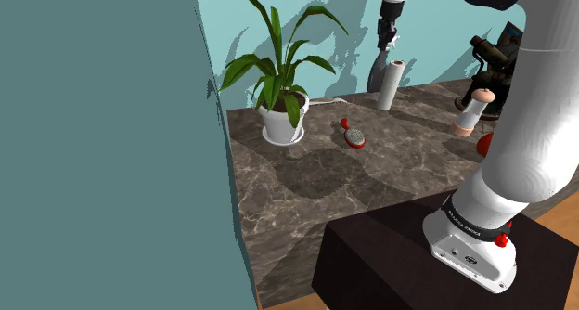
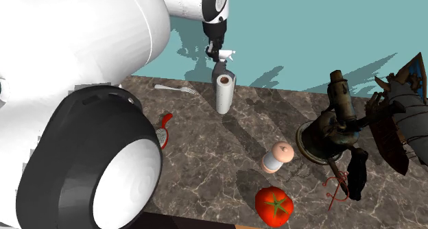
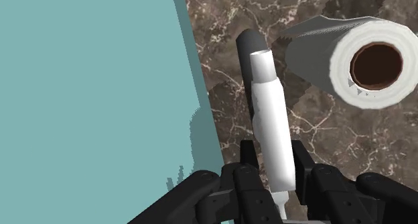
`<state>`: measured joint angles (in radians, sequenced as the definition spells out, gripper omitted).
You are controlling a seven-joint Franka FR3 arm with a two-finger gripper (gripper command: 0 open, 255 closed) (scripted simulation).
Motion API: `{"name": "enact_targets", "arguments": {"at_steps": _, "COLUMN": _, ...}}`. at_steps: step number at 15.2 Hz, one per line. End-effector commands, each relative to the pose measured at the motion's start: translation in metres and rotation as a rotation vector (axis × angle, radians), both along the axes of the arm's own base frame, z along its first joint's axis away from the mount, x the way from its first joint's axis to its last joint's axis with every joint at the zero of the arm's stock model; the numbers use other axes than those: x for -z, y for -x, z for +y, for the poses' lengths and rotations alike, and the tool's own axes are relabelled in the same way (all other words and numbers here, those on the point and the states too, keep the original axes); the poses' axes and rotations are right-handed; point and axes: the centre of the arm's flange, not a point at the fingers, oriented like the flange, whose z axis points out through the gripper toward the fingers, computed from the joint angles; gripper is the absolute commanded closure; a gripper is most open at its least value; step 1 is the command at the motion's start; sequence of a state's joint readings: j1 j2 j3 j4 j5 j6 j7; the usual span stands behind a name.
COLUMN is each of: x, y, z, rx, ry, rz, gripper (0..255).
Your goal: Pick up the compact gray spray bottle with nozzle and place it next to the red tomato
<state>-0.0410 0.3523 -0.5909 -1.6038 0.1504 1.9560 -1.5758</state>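
Your black two-finger gripper is clamped on the white neck of the small gray spray bottle, back by the teal wall beside the white paper-towel roll. The grasp looks made. Next, lift clear of that roll, then carry toward the second exterior view's right, to the red tomato.

Gray spray bottle, tomato well apart

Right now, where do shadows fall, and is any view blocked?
Shoulder view: the green potted plant throws leaf shadows on the teal wall. Second exterior view: the white arm, close up, hides the brown marble counter at left. Wrist view: no glare.
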Motion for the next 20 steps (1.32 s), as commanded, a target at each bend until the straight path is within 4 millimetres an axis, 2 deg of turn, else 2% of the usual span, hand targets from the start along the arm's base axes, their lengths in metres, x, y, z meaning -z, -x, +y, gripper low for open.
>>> {"name": "enact_targets", "arguments": {"at_steps": 1, "x": -0.011, "y": 0.000, "z": 0.000, "rx": 0.000, "ry": 0.000, "rz": 0.000, "gripper": 255}}
{"name": "enact_targets", "arguments": {"at_steps": 20, "x": -0.111, "y": 0.000, "z": 0.000, "rx": 0.000, "ry": 0.000, "rz": 0.000, "gripper": 255}}
